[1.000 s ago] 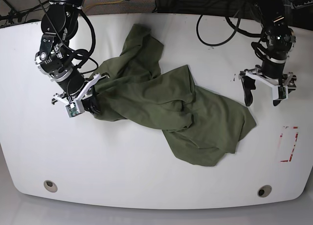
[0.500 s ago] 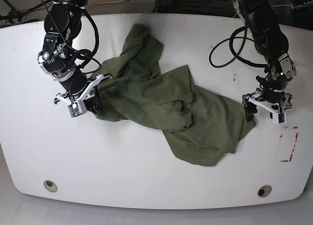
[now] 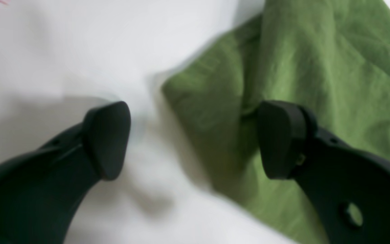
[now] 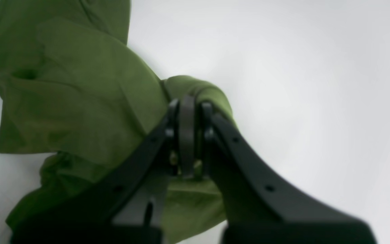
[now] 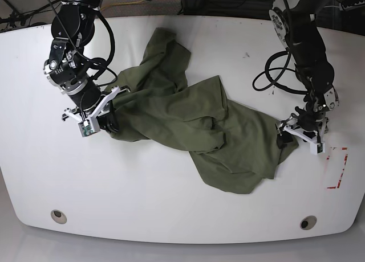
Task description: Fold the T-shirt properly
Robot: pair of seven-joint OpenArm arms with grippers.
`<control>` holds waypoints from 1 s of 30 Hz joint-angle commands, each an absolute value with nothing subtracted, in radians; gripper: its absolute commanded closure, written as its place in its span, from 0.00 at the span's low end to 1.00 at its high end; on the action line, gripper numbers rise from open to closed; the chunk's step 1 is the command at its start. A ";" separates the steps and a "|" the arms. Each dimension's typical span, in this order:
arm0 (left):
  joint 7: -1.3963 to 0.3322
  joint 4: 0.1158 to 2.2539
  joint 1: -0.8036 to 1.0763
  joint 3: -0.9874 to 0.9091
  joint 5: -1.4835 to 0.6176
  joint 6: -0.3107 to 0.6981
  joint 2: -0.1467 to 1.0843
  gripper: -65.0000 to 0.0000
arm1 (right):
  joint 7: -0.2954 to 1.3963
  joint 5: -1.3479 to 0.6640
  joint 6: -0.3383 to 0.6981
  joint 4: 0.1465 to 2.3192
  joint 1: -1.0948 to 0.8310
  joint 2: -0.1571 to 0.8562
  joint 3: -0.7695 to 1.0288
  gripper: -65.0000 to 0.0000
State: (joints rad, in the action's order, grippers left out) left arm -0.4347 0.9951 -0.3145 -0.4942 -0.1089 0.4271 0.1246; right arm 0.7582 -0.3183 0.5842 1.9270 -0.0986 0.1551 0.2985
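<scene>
Base view: the white surface point(image 5: 171, 205) carries the crumpled olive T-shirt point(image 5: 194, 125) across its middle; dark cables hang behind.

Left wrist view: the left gripper point(image 3: 195, 139) gapes wide, 1 finger over the T-shirt's corner, 1 over bare surface.

Right wrist view: the right gripper point(image 4: 188, 132) is clamped tight on a bunched T-shirt fold.
</scene>
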 commanded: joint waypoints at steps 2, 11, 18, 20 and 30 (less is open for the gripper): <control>-0.423 0.958 -0.352 -0.460 -0.125 0.430 0.134 0.16 | 0.728 -0.338 0.584 1.943 -0.084 0.162 0.303 1.00; -0.320 0.766 -0.406 -0.407 -0.125 0.430 0.134 0.70 | 0.728 -0.335 0.584 1.919 -0.085 0.165 0.309 1.00; -0.323 0.849 -0.395 -0.412 -0.128 0.432 0.136 1.00 | 0.728 -0.343 0.590 1.905 -0.061 0.170 0.369 1.00; -0.325 0.932 -0.364 -0.412 -0.127 0.432 0.136 1.00 | 0.728 -0.338 0.591 1.905 -0.044 0.183 0.372 1.00; -0.518 1.405 -0.262 -0.412 -0.128 0.432 0.168 1.00 | 0.730 -0.337 0.591 1.867 0.125 0.259 0.364 1.00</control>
State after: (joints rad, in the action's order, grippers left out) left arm -0.5297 1.3350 -0.2394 -0.4068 -0.1165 0.4335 0.1448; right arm 0.7673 -0.3199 0.5957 1.8694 0.0723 0.2470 0.3649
